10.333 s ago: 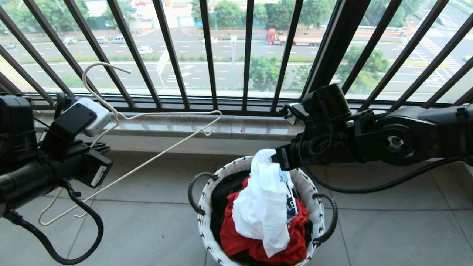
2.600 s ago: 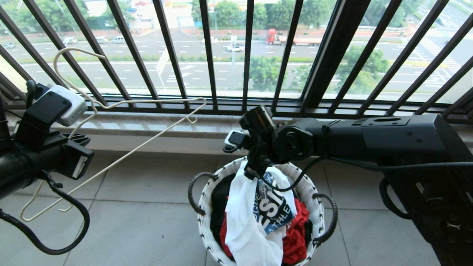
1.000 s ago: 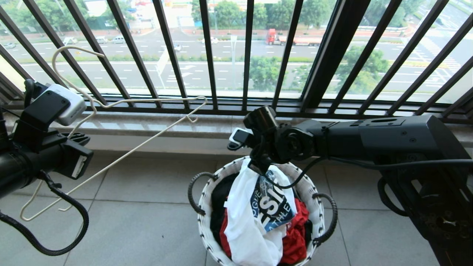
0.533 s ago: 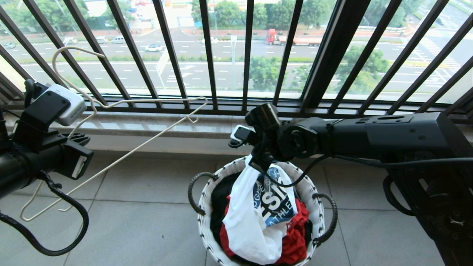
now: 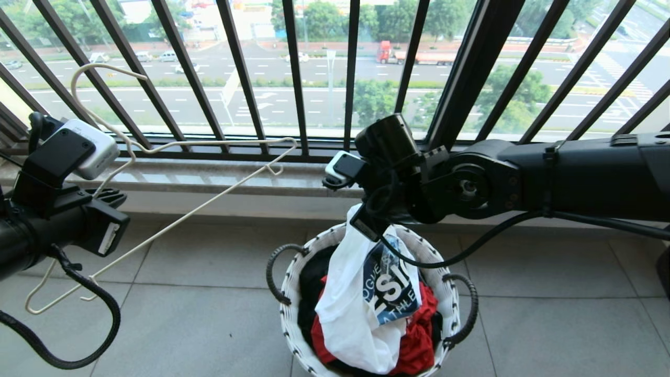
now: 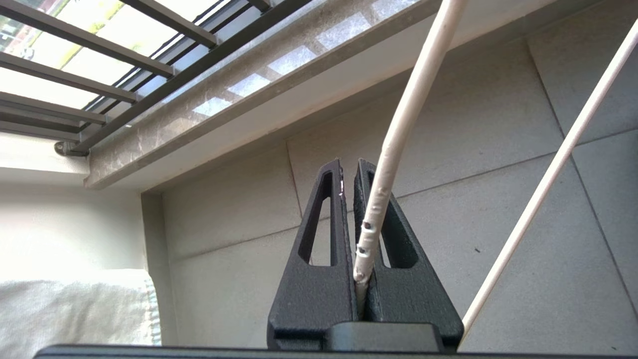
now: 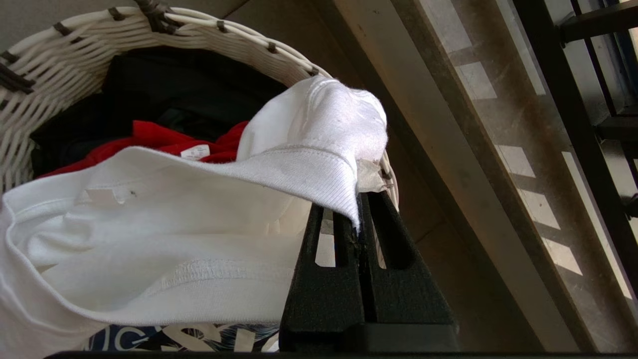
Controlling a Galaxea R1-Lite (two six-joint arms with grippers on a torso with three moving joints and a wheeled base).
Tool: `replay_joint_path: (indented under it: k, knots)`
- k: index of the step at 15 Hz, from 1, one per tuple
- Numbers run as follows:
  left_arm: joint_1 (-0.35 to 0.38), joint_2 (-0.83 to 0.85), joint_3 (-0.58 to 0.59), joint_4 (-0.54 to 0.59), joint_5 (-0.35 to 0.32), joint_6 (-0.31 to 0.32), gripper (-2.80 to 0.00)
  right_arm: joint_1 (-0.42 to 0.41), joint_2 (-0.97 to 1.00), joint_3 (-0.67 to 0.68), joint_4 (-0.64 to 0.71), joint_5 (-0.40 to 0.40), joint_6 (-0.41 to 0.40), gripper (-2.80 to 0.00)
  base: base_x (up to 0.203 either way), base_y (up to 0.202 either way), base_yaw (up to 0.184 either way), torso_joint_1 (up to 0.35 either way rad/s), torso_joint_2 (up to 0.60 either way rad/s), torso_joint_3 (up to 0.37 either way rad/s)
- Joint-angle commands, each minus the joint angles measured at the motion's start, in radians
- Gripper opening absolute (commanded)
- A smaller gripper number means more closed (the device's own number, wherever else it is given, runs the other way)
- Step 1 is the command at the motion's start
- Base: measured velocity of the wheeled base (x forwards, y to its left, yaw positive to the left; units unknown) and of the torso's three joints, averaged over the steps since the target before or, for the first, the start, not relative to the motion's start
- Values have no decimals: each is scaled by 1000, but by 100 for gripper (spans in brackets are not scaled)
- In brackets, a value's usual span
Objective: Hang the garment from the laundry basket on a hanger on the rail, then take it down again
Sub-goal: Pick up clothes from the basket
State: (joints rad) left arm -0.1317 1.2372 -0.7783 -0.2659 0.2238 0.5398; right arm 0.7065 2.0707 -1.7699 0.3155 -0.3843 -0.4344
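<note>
Shirt (image 5: 361, 293) was gripped at ribbed neck by right gripper (image 5: 365, 226), jaws clamped after brief regrip; arm had risen since half a second earlier, collar lifted above far rim of basket (image 5: 289, 309). Body of shirt was draped inside basket, print facing up. Lift judged under way; threading onto hanger (image 5: 172, 152) judged next. Hanger was pinched in left gripper (image 6: 363, 279), held over floor at left. Basket also held red cloth (image 5: 419, 340) and black shirt (image 5: 314, 277) underneath.
</note>
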Motion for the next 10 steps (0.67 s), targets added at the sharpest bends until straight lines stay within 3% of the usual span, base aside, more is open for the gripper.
replay_joint_path:
  k: [1, 3, 7, 10]
  knots:
    - [0, -25, 2, 3, -71, 3, -280, 39, -114, 50, 0, -3, 91, -280, 0, 0, 0, 0, 0, 0]
    - [0, -22, 2, 4, -78, 3, -280, 46, -176, 119, -44, -4, 127, -280, 0, 0, 0, 0, 0, 0]
    - [-3, -12, 1, 1, -111, 3, -280, 47, -290, 292, -285, -4, 138, -280, 0, 0, 0, 0, 0, 0]
    - [-3, -8, -9, -1, -152, -11, -280, 43, -328, 429, -467, -2, 237, -280, 0, 0, 0, 0, 0, 0]
